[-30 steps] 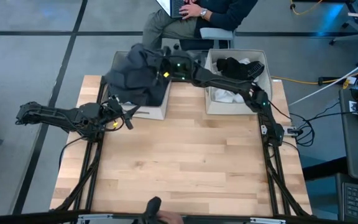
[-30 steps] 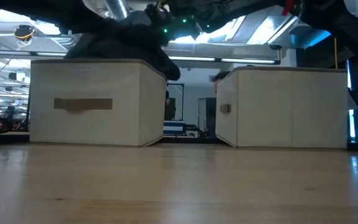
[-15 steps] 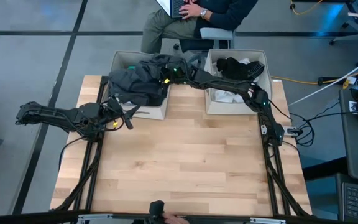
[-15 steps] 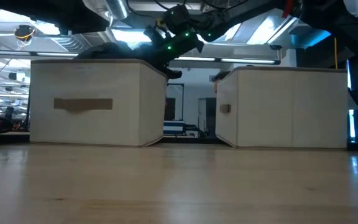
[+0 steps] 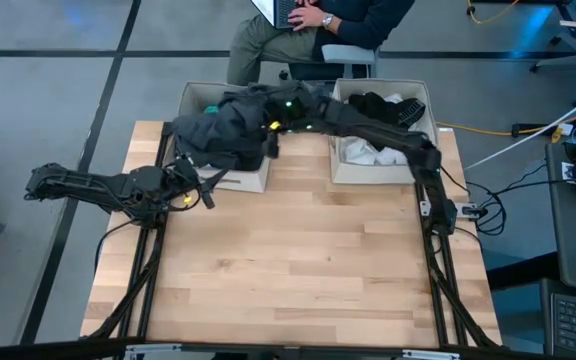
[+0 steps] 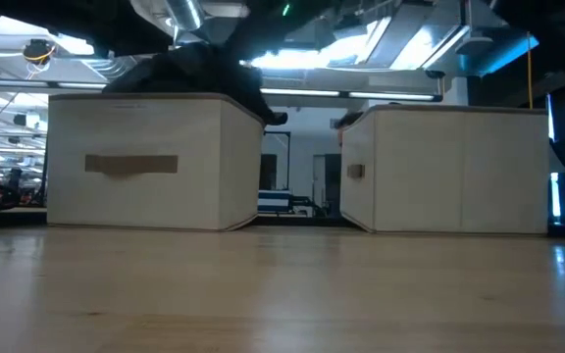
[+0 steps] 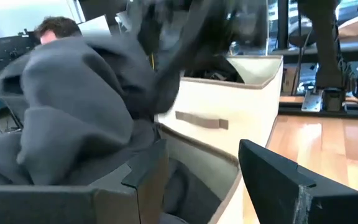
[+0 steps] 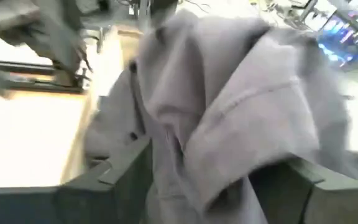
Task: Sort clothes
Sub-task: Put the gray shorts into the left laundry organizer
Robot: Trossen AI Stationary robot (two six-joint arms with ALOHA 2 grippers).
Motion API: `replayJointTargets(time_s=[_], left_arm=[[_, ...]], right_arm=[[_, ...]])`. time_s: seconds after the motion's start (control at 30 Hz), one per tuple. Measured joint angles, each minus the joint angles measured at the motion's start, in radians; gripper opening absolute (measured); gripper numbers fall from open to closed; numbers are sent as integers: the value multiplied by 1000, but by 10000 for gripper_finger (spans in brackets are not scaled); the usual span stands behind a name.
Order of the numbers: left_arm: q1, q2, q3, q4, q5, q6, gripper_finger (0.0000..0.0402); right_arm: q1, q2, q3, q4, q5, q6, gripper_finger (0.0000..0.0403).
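The large dark grey garment [image 5: 218, 130] lies heaped on the left beige bin [image 5: 243, 180] and hangs over its rim; it also shows in the low view [image 6: 204, 74]. My right gripper [image 5: 271, 138] is open at the bin's right near corner. In the right wrist view its fingers stand on either side of a hanging fold of the garment [image 8: 229, 112]. My left gripper [image 5: 206, 183] is open and empty by the bin's left near corner, facing the draped garment [image 7: 73, 106]. A small black garment [image 5: 378, 105] and a white one [image 5: 363, 152] lie in the right bin [image 5: 378, 172]. My right gripper is open with the dark grey garment's fold [image 8: 185, 155] between its fingers. I cannot tell whether the fingers touch the cloth.
The two bins stand side by side at the table's far edge, with a narrow gap between them [image 6: 302, 196]. A seated person [image 5: 308, 30] is just beyond the far edge. Bare wooden tabletop [image 5: 298, 260] stretches from the bins to the near edge.
My right gripper has moved from above the left bin toward the table's near edge, to the bin's right near corner. The dark grey garment has sunk from a higher heap and spread over the bin and its rim.
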Motion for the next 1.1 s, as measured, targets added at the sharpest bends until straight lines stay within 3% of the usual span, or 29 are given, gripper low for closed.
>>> replayJointTargets(time_s=[0.2, 0.4, 0.6, 0.7, 0.93, 1.1], left_arm=[[23, 41, 0, 30, 2, -21, 186], [100, 167, 78, 12, 1, -65, 186], [228, 349, 346, -155, 1, -112, 186], [301, 441, 497, -268, 9, -113, 186], [498, 651, 817, -520, 226, -147, 186], [611, 771, 930, -652, 326, -171, 186]], right_arm=[[20, -72, 169, -349, 111, -20, 272], [21, -205, 149, -463, 211, -13, 266], [20, -258, 145, -553, 273, 1, 264], [20, -267, 147, -594, 361, 5, 264], [19, -264, 145, -712, 515, 33, 264], [17, -263, 145, -795, 536, 64, 264]])
